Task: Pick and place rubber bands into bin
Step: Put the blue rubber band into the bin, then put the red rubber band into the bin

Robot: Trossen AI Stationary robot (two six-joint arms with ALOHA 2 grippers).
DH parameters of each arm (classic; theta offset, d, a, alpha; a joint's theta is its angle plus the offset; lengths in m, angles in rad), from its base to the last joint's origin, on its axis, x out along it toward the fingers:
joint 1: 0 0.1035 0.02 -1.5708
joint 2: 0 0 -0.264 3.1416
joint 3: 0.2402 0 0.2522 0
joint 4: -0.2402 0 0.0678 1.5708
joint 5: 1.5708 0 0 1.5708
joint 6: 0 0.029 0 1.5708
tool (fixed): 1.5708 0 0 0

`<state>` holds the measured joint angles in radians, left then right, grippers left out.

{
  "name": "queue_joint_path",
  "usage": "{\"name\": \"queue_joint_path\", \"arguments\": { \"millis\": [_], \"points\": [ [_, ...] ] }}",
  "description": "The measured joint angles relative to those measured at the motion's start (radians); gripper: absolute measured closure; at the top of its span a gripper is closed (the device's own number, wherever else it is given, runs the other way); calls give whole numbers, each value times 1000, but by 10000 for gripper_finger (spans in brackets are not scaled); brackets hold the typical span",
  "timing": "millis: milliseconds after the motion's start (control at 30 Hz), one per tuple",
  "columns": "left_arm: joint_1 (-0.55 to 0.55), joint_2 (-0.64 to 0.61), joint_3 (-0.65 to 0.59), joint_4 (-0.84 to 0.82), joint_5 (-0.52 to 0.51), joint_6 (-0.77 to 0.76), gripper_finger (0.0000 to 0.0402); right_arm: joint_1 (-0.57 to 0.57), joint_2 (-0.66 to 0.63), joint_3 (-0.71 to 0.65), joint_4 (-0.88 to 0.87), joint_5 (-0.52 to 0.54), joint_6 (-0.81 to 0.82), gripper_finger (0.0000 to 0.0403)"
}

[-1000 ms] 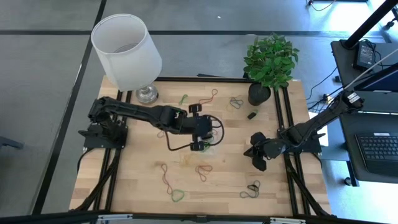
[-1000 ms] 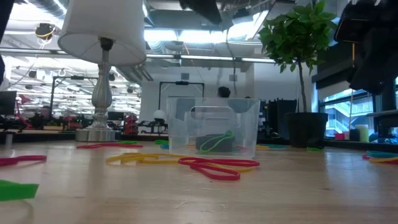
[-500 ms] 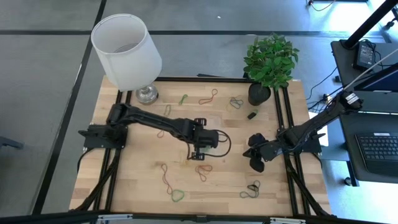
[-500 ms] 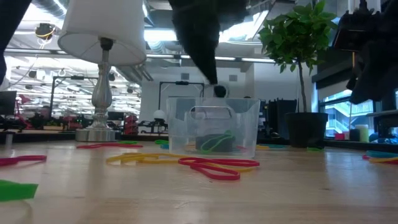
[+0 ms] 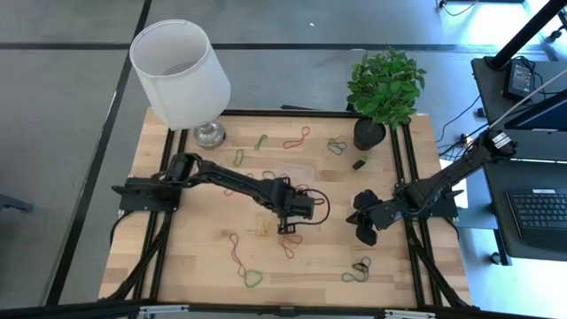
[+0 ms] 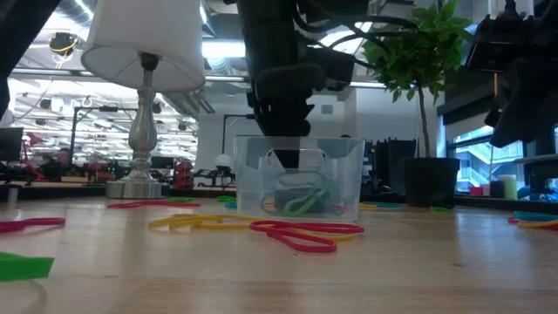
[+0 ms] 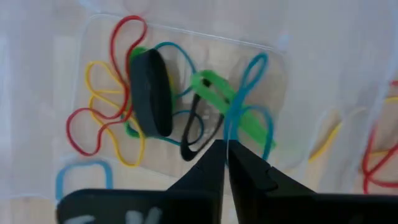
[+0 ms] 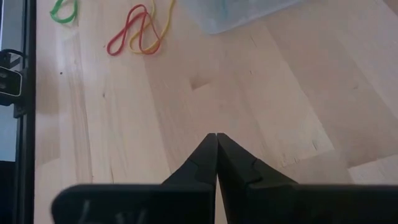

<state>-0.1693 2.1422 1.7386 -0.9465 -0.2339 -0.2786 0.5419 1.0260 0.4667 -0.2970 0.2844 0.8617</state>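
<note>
The bin (image 6: 253, 179) is a clear tray at the table's middle. It holds red, yellow, green, black and blue rubber bands (image 7: 106, 106). My left gripper (image 7: 226, 146) stands over the bin, pointing down into it (image 6: 288, 148), and is shut on a thin blue rubber band (image 7: 249, 74). Loose rubber bands lie flat on the wood: red and yellow ones (image 6: 296, 234) in front of the bin, others (image 5: 239, 252) toward the near edge. My right gripper (image 5: 363, 220) is shut and waits over bare wood on the right. My left gripper pinches one strand of the blue rubber band (image 7: 231, 124) between its two fingertips, coming from above and pointing down. The band hangs below the fingers, and its loop (image 7: 255, 62) reaches among the other bands on the bin's floor.
A white-shaded lamp (image 5: 182, 71) stands at the far left corner and a potted plant (image 5: 381, 89) at the far right. A small black clip (image 5: 360, 163) lies near the pot. More bands lie along the far edge (image 5: 297, 137) and near right (image 5: 359, 270).
My left gripper has reached out toward the near edge and come down over the bin, still shut. A blue band now hangs into the bin among the bands lying there. My right gripper has shifted slightly.
</note>
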Motion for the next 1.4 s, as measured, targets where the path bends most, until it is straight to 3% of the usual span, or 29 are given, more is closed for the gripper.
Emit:
{"name": "queue_joint_path", "arguments": {
  "millis": [300, 500, 767, 1067, 1400],
  "points": [
    [-6, -44, 0, -1, -29, -57, 305, 0, 0, 0, 0, -1, -3, 391],
    [-12, -148, 1, -1, -36, -128, 289, 0, 0, 0, 1, -1, -3, 391],
    [-103, -270, 2, -104, -142, -309, 315, 0, 0, 0, 0, -1, -4, 391],
    [-244, -278, 1, -264, -107, -709, 394, 0, 0, 0, -14, -1, -10, 391],
    [-351, -275, 0, -326, -138, -1097, 388, 0, 0, 0, -14, -1, -32, 391]
  ]
}}
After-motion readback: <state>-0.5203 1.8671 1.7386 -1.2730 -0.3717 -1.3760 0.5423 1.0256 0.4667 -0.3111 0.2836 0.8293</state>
